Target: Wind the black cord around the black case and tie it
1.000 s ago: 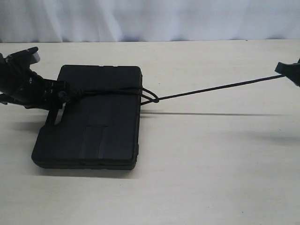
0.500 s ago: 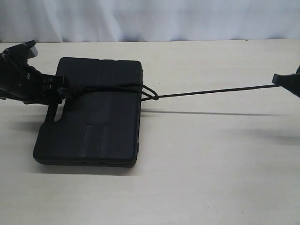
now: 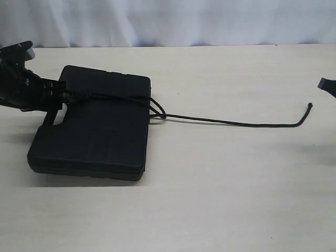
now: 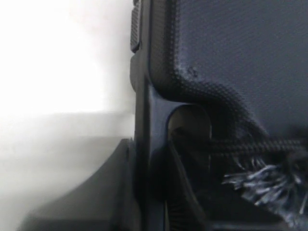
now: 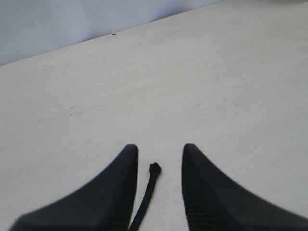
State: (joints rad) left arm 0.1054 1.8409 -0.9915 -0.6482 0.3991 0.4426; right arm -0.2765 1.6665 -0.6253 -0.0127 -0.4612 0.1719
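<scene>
The black case (image 3: 100, 131) is tilted at the left of the table, its handle side held up. The black cord (image 3: 236, 123) crosses its lid, loops at the case's right edge (image 3: 160, 114) and trails slack over the table to the right. My left gripper (image 3: 56, 101) is at the case's handle side. In the left wrist view its jaws (image 4: 149, 144) close on the handle bar of the case (image 4: 231, 43), with the cord's frayed tuft (image 4: 264, 178) just beside. My right gripper (image 5: 159, 149) stands open, the cord's tip (image 5: 154, 168) lying loose on the table below its fingers. Only its tip (image 3: 328, 84) shows at the exterior view's right edge.
The pale tabletop (image 3: 220, 189) stretches in front and to the right of the case. A white curtain (image 3: 168, 21) hangs behind the table's far edge.
The right gripper has opened and let the cord go; the taut cord has dropped slack onto the table. The case and the left gripper have shifted a little to the left.
</scene>
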